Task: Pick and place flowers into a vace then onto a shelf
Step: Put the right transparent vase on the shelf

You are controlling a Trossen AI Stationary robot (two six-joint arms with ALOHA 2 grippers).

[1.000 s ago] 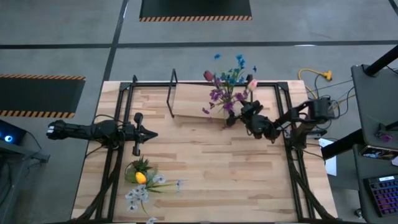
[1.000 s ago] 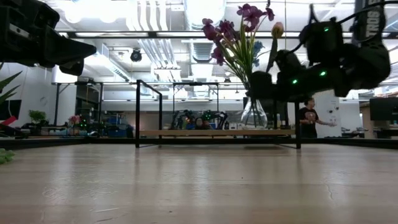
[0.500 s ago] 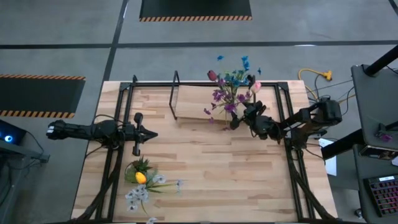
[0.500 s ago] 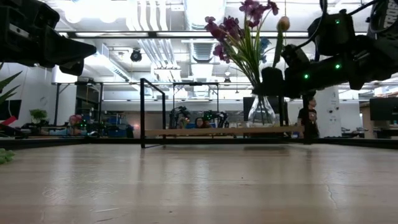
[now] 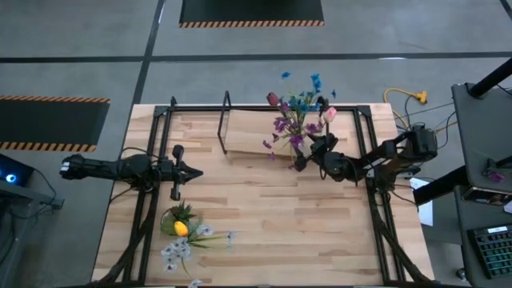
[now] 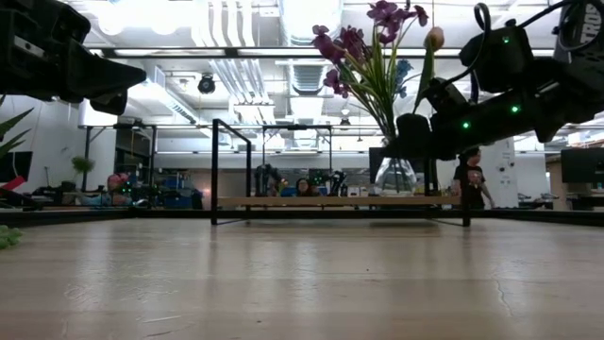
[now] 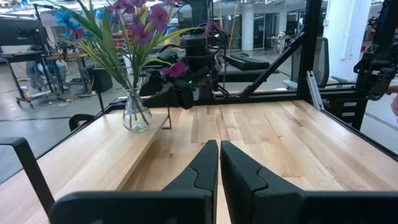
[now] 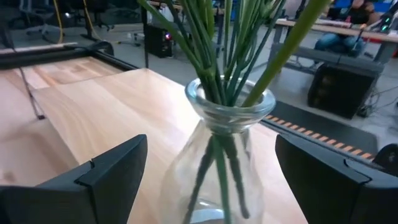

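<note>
The clear glass vace [image 8: 217, 168] holds the flowers [image 5: 296, 112], their green stems [image 8: 230, 50] bunched in its neck. It stands by its base on the right end of the shelf [image 5: 244, 138], a light board on black loops. My right gripper [image 8: 211, 162] is open and level, one finger on each side of the vace with gaps showing. In the left wrist view it [image 7: 168, 93] sits just right of the vace [image 7: 136, 115]. My left gripper [image 5: 200, 171] waits shut at the table's left, pointing toward the table's right side.
A squat green potted plant [image 5: 180, 222] and loose white flowers [image 5: 180, 252] lie near the table's front left. Black frame rails [image 5: 148, 200] run along both table sides. People [image 6: 467, 179] stand in the room beyond the far edge.
The shelf, with the vace of flowers on it, has slid slightly toward the table's right edge. My right gripper has come down a little at the vace and stays open.
</note>
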